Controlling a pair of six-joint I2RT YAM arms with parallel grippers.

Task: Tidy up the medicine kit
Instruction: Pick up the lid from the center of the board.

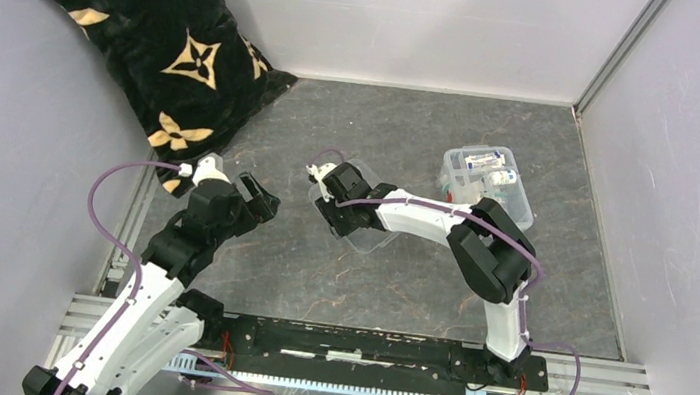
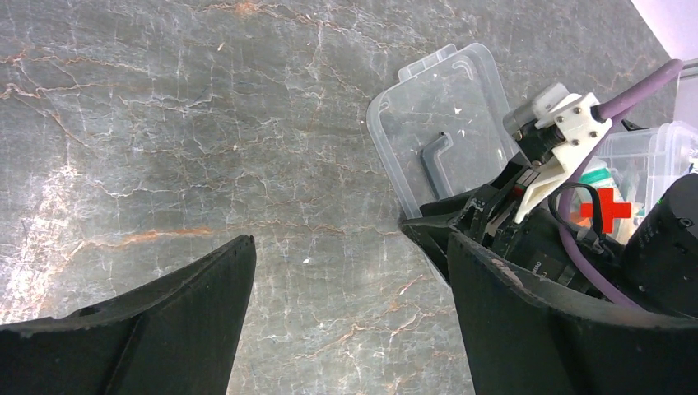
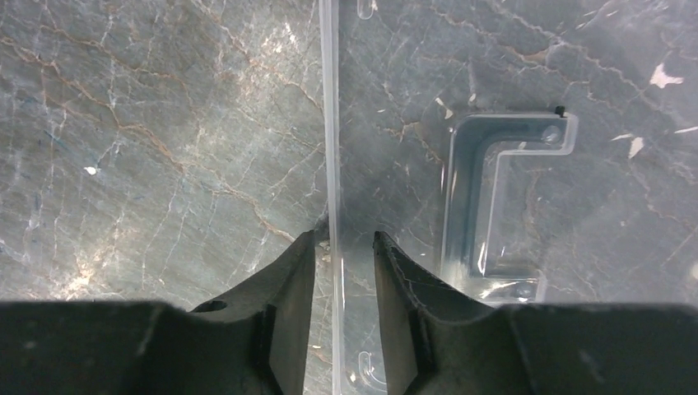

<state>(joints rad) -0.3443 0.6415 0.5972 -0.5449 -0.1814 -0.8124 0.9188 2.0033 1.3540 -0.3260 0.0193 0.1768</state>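
Top view: medicine kit (image 1: 489, 182) uncovered at far right of counter (image 1: 316, 279), packets inside, print unreadable. Clear lid (image 1: 373, 241) apart at centre, under right claw (image 1: 348, 222). Left claw (image 1: 260, 197) spread wide, empty.
Left wrist: red cross (image 2: 605, 210) on kit wall.
Right wrist: claw narrowly spread, straddling lid edge.

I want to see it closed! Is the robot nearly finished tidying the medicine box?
Partly. Done: some packs already sit inside the medicine box. In hand: the right gripper straddles the rim of the lid, which lies on the table apart from the box; whether it pinches it I cannot tell. The left gripper hovers open, holding nothing. Left: putting the lid on the box.
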